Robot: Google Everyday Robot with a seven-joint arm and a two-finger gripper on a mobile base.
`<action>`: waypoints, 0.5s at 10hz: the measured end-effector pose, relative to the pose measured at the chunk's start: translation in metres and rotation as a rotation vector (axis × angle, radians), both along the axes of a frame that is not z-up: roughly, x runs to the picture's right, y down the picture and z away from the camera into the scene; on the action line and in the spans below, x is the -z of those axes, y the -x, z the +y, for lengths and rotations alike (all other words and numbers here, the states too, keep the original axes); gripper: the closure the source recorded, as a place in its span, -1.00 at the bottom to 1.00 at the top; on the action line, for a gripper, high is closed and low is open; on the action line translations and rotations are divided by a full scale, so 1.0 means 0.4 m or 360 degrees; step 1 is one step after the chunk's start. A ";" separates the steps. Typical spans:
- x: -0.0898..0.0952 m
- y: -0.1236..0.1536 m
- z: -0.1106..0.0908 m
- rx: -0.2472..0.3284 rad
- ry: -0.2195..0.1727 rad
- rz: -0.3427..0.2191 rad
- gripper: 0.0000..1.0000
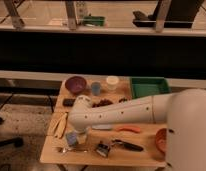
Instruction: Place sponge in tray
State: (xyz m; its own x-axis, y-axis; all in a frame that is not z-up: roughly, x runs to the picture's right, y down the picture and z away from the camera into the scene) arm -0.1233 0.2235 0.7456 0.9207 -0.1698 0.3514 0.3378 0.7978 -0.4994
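Camera view: arm (121,112) stretched left over table (50,151), wrist bent down, jaws closed on sponge (71,139).

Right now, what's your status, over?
Pincer shut, down at sponge. Sponge on table, near edge, not in tray. White cup stands beside tray.

The gripper (76,132), closed, sits low at the sponge (71,139), front-left. Toward the tray (150,86) at back right, the robot's arm (126,111) spans the table (146,151); a blue cup (96,88) and white cup (112,82) stand left of the tray.
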 end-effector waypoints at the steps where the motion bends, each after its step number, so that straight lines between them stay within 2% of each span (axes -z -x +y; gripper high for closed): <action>1: 0.043 -0.010 -0.028 -0.0021 -0.0032 -0.0012 1.00; 3: 0.137 -0.061 -0.097 -0.0099 -0.0099 -0.0025 1.00; 5: 0.179 -0.154 -0.148 -0.0197 -0.0140 -0.0019 1.00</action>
